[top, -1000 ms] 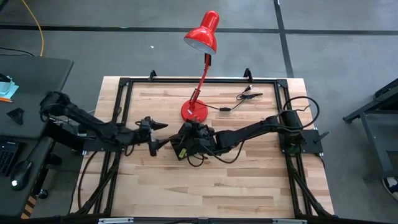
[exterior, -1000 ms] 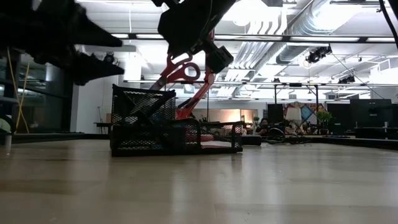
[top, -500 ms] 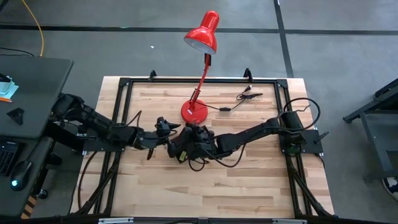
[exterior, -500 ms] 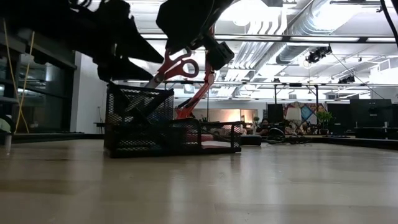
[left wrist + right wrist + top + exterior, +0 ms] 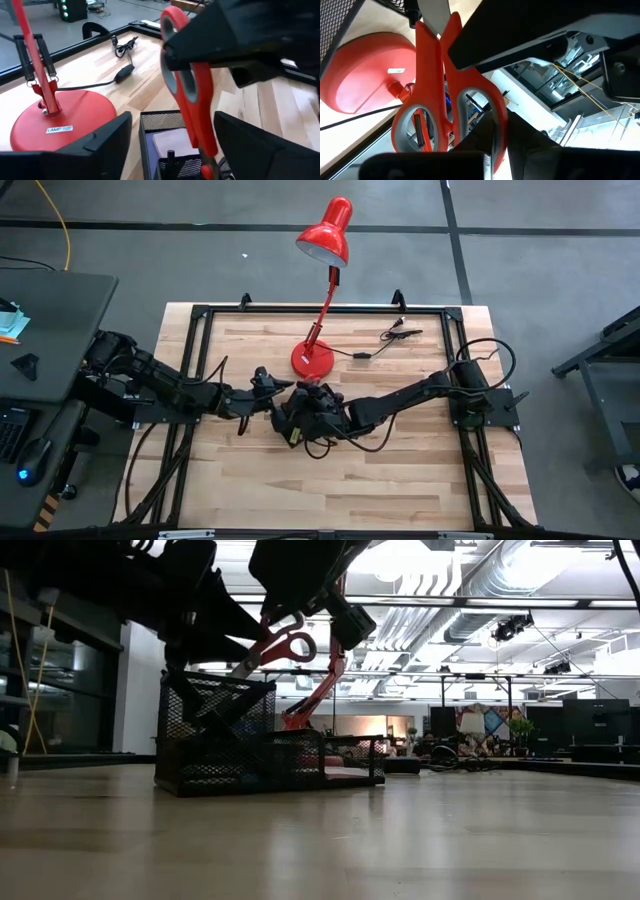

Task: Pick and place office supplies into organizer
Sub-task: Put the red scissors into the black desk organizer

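black mesh organizer (image 5: 215, 735) is sitting on the wooden tabletop (image 5: 400, 840), red scissors (image 5: 275, 645) are poking up out of it, dark arms hanging right above.

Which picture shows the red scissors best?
The left wrist view: the scissors fill the middle, handles up, blades pointing down into the black organizer, held by the right gripper. The right wrist view shows the handles and part of the blades, very close. The low view shows the handles above the organizer. The high view hides them under the arms.
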Robot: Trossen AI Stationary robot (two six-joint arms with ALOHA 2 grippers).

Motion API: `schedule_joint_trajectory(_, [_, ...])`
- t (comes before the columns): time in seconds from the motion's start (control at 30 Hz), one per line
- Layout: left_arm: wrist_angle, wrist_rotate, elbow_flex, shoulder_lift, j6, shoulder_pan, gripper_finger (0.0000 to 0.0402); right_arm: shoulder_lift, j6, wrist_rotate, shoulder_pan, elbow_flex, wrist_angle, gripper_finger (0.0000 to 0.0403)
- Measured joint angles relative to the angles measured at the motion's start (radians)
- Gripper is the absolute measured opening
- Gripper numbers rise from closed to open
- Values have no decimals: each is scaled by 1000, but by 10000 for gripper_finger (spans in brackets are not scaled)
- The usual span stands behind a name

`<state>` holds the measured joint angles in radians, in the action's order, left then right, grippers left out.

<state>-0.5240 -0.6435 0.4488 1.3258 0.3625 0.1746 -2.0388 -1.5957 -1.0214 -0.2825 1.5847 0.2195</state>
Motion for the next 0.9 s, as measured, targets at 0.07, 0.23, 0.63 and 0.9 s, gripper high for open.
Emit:
schedule_joint_trajectory(0.07, [0, 4, 0, 0, -15, 0, 254, 0, -5, 0, 0, 0, -5, 8])
schedule_joint_trajectory(0.23, [-9, 50, 0, 0, -18, -23, 230, 0, -35, 0, -1, 0, -24, 7])
schedule_joint_trajectory(0.63, [-40, 199, 0, 0, 12, -109, 168, 0, -37, 5, -5, 0, -29, 8])
schedule_joint_trajectory(0.9, [-61, 207, 1, 0, 3, -108, 52, 0, -23, -26, -7, 0, -32, 11])
